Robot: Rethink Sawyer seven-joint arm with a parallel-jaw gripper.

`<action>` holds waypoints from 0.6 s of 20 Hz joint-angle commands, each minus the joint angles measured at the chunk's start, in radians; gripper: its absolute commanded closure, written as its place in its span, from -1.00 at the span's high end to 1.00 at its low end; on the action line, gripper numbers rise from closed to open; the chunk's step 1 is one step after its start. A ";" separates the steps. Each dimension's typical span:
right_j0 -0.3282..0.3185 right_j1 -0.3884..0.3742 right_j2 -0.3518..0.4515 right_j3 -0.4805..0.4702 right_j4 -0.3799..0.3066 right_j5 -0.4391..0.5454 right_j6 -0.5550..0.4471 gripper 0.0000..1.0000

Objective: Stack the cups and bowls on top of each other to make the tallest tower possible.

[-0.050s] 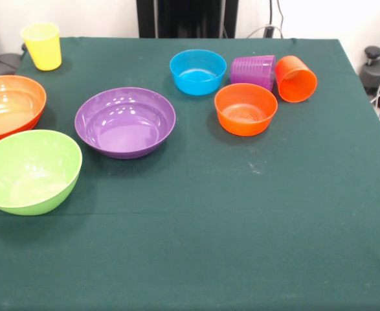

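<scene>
Cups: yellow cup (41, 45) stands at 11 o'clock; purple cup (254, 70) and orange cup (296, 79) lie tipped at 1 o'clock.
End effector: not seen, cannot tell.

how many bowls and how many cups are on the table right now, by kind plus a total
Bowls: 5 (large orange bowl, lime green bowl, purple bowl, small blue bowl, small orange bowl)
Cups: 3 (yellow cup upright, purple ribbed cup, orange cup on its side)
Total: 8
</scene>
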 commanded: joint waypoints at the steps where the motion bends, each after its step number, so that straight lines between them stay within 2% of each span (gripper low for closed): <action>1: -0.018 0.062 0.217 -0.043 -0.002 0.000 -0.307 1.00; 6: -0.029 0.092 0.224 -0.072 -0.010 0.006 -0.280 1.00; 12: -0.033 0.112 0.222 -0.062 -0.007 0.011 -0.281 1.00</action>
